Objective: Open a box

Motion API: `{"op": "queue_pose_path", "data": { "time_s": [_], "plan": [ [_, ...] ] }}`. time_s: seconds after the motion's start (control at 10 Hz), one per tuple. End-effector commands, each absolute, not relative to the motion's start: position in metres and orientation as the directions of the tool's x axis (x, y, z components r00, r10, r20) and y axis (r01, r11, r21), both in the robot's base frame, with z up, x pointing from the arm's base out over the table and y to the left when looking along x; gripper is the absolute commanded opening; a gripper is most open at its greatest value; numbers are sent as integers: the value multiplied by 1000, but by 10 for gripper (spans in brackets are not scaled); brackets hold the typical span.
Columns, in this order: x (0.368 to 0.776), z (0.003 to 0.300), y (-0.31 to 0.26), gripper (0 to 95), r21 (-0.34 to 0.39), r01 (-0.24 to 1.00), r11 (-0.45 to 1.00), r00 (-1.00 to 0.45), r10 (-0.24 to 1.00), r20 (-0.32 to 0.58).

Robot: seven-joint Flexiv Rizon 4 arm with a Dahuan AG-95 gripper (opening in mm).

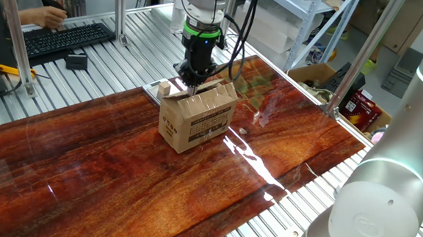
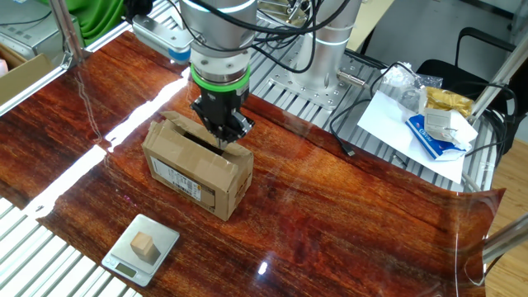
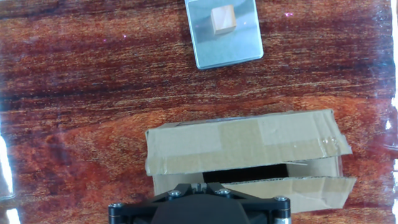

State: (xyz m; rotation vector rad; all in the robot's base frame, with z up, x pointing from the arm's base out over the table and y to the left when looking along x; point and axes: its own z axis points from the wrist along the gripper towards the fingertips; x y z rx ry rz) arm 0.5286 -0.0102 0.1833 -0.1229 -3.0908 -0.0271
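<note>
From one fixed view, the box [image 1: 197, 119], a small corrugated carton, stands mid-tabletop [image 1: 89, 170] on glossy reddish wood grain; the gripper [image 1: 191, 81] hangs straight down at its top seam with jaws shut tight, likely to wedge between the flaps.

The other fixed view shows a flap tilted up beside the gripper and a scale [image 2: 141, 250] holding a wooden cube [image 2: 145, 245] near the box.

The hand view shows taped flaps parted by a dark gap.

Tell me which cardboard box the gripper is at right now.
The small brown carton on the wooden tabletop; the closed gripper pokes between its top flaps. The other, larger carton sits off the table's edge.
</note>
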Motion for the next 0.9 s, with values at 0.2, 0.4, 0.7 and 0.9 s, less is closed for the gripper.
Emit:
{"op": "queue_pose_path", "data": {
  "time_s": [0.2,0.4,0.7,0.9],
  "plan": [
    [530,182,-10,0,18,83,996,-995,82,50],
    [531,181,-10,0,18,83,996,-995,83,49],
    [532,180,-9,0,19,87,996,-995,86,51],
    [533,179,-9,0,19,87,996,-995,86,50]
  ]
}}
